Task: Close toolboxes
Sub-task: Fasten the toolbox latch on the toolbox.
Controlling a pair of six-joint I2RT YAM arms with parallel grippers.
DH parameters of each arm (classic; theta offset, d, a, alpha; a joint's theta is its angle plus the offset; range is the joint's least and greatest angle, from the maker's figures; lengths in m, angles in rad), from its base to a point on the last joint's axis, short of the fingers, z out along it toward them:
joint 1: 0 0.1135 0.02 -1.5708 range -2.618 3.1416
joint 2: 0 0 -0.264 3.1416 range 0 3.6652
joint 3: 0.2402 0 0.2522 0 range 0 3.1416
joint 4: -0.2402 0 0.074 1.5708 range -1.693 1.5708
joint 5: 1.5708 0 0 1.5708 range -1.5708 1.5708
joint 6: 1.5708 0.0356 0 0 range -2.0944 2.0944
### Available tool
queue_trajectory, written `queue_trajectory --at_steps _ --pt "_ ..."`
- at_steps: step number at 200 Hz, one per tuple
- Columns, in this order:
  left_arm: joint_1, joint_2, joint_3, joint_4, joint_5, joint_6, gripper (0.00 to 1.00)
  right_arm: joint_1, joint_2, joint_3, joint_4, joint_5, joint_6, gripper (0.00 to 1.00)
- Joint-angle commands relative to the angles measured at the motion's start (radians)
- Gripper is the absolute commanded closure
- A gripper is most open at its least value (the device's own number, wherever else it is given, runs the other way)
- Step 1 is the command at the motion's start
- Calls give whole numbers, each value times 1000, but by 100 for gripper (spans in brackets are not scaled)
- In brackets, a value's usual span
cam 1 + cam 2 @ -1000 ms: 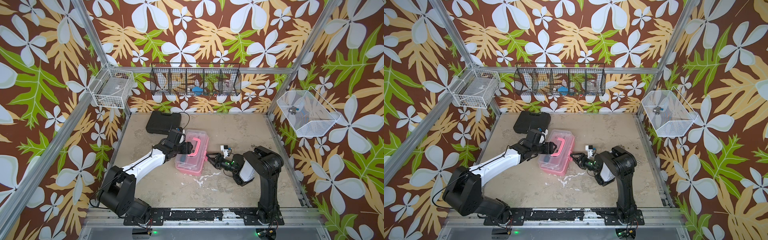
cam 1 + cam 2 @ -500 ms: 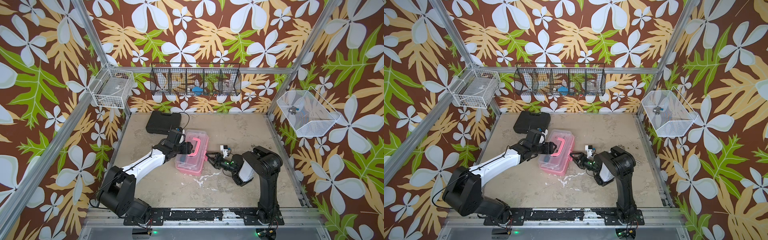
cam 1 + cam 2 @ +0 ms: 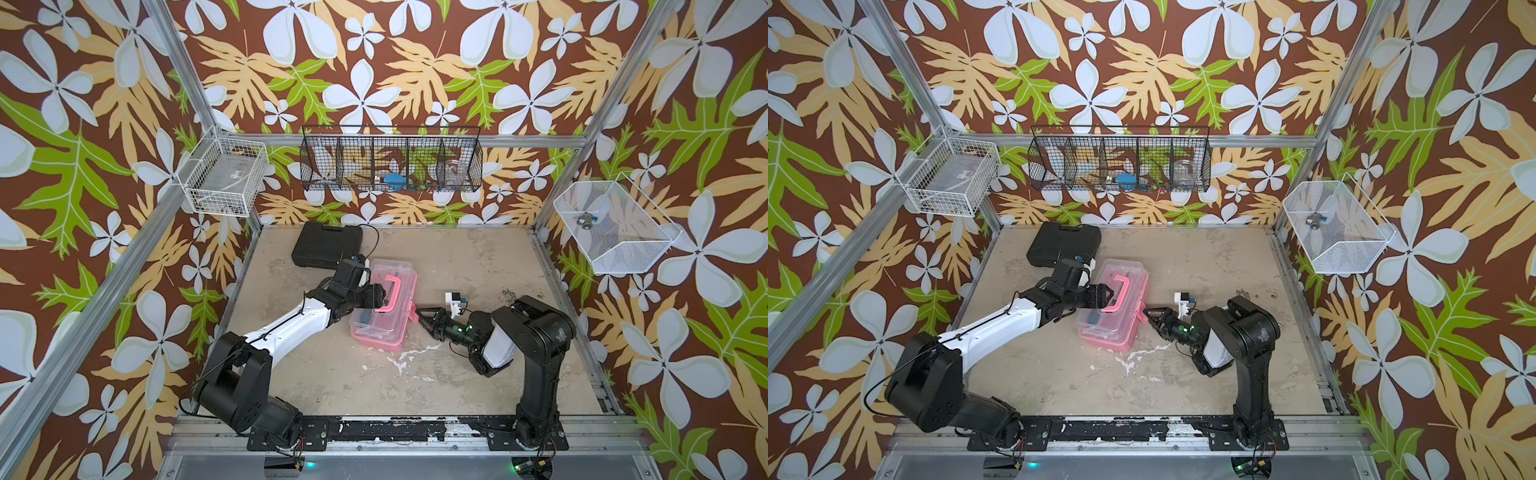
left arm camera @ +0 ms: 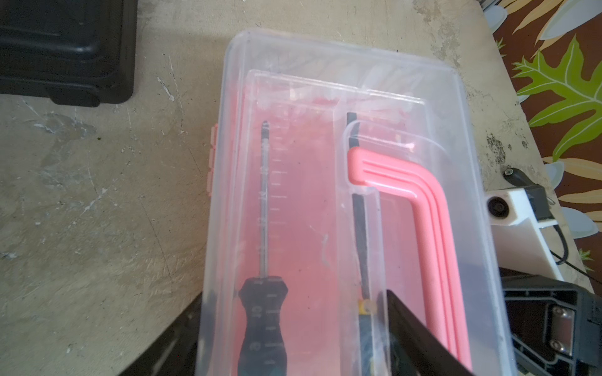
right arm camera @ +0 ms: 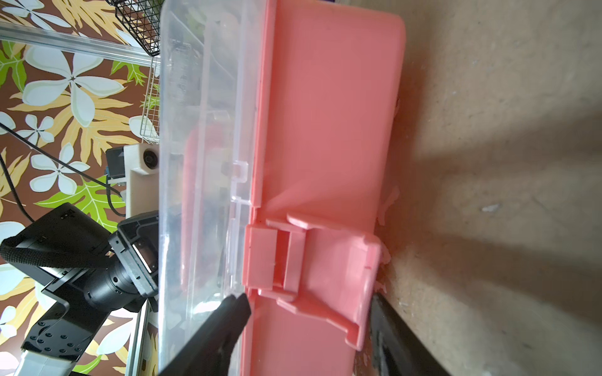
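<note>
Toolbox (image 3: 382,305): mid-table, lid down, black case at its 11 o'clock.
Clasp (image 5: 309,276): unlatched, flipped outward.
Right gripper (image 5: 309,312): spread, straddling the clasp; squeeze squarely till it snaps.
Left gripper (image 4: 293,328): spread, bracing the lid.

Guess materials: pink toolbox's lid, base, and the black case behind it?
Lid: clear, glossy plastic by the look; a screwdriver shows through it.
Base: opaque pink plastic, smooth satin, with a moulded clasp.
Black case: probably moulded hard plastic, matte, with ribbed contours.
</note>
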Motion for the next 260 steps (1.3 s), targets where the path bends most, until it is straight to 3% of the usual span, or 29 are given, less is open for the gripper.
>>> queue_trajectory --at_steps 1,79,106,132,149,260 --pt "-2 12 -10 -123 15 -33 57 -8 -37 -21 166 -10 -40 35" --pt "-25 8 0 -120 2 -46 56 -8 -109 -29 68 -15 -86 34" --pt "-42 6 5 -117 -14 -59 42 -8 -136 -32 19 -16 -114 34" --pt "-55 6 14 -118 -15 -59 11 -8 -147 -34 -9 -14 -132 34" --pt "-62 5 20 -118 -13 -60 0 -8 -140 -34 -7 -14 -132 34" --pt "-85 3 25 -113 -16 -57 0 0 -179 -27 -71 -10 -160 35"
